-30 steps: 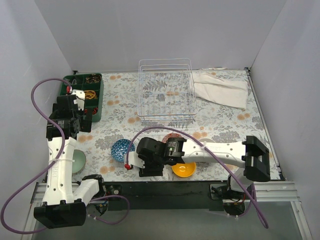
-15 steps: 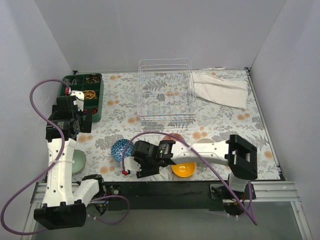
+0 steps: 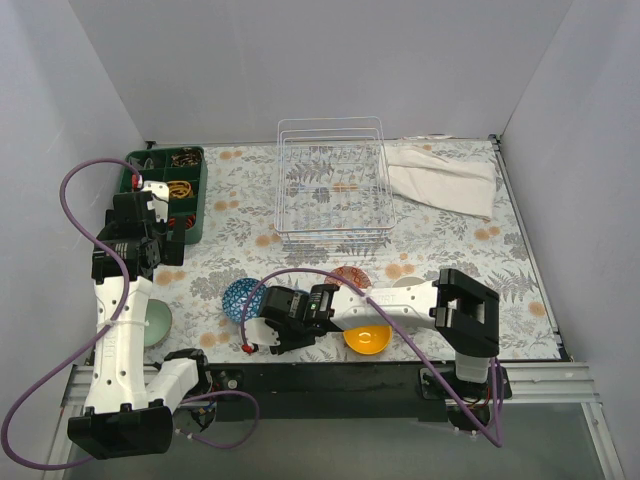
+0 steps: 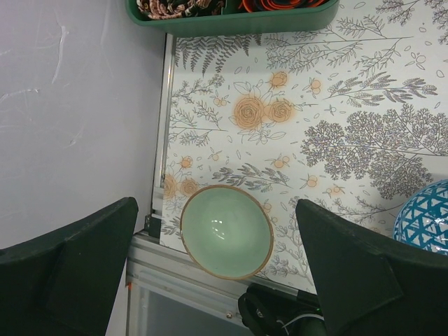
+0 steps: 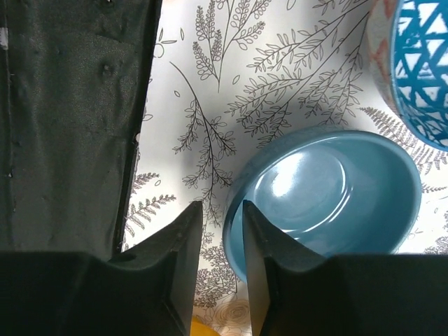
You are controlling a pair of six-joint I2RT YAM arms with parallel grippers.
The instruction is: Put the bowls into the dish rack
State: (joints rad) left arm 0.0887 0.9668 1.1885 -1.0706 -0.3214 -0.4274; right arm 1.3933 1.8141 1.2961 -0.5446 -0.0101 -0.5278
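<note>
blue-patterned bowl (image 5: 420, 63) cut off, green tray (image 4: 231, 26) cropped

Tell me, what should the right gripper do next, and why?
Probably squeeze shut. The right gripper straddles the rim of the teal bowl, one finger outside and one inside, with a sliver of table showing in the gap, so it looks not yet clamped. Pinching the rim should let it lift the bowl toward the rack.
</note>
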